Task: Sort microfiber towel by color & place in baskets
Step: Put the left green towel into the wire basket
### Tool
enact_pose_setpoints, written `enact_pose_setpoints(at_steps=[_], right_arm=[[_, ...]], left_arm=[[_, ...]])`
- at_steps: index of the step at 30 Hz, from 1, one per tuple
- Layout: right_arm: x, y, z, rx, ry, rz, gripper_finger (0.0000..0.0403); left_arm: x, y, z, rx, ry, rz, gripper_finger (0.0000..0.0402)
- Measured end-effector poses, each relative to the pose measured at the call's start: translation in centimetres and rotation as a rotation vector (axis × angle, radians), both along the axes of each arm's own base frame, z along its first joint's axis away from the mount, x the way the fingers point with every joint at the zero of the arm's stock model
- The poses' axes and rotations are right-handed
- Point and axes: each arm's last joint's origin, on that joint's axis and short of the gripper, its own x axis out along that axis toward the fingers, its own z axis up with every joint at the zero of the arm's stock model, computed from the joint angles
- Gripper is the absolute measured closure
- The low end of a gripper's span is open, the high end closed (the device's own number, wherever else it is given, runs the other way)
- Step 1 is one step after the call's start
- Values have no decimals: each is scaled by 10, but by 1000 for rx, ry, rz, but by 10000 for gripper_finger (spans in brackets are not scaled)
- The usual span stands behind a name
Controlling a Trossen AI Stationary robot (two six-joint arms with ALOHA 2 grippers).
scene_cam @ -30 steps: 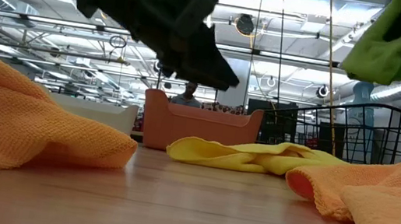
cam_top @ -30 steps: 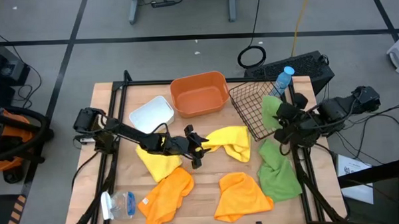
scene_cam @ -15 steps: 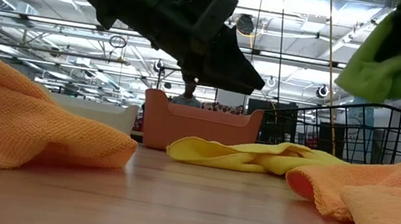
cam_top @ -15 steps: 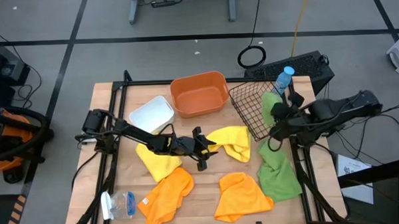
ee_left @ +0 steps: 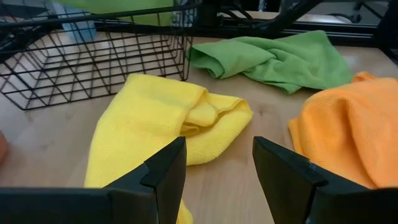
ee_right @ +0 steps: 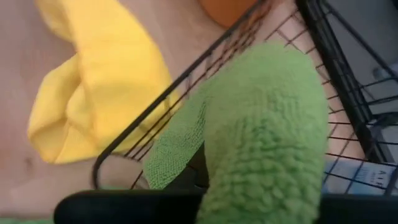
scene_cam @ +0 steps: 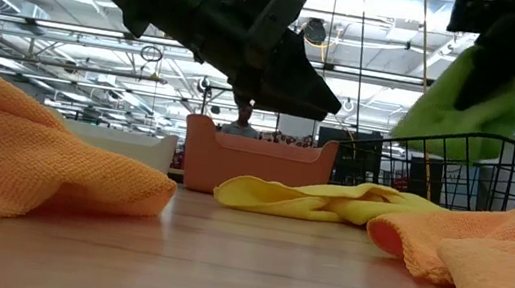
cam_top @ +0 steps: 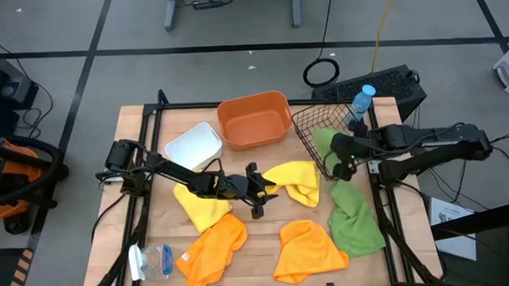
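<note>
Right end effector (cam_top: 338, 157) clamped on green towel (cam_top: 324, 144), over rim of black wire basket (cam_top: 309, 124) at tabletop's right edge. Left end effector (cam_top: 258, 192) part-open, empty, above bare tabletop (cam_top: 262, 236) beside yellow towel (cam_top: 296, 181).

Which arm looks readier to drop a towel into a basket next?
The right. Its gripper is shut on a green towel held over the wire basket. The left gripper is open and empty, beside a yellow towel.
</note>
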Motion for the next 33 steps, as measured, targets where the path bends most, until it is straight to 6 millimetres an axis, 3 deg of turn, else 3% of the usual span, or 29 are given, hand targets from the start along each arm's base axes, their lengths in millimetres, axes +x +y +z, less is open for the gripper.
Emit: enact_pose_setpoints(at_steps=[5, 12, 26, 33], right_arm=[[3, -12, -8, 64, -37, -58, 401], [4, -24, -49, 157, -23, -50, 401], [0, -44, -48, 186, -54, -153, 382], [-2, -46, -60, 228, -54, -190, 381]], left_arm=[[0, -1, 0, -10, 2, -27, 210], [-1, -4, 0, -11, 4, -37, 210], [-1, -6, 0, -10, 4, -46, 210], [-1, -7, 0, -10, 3, -47, 210]])
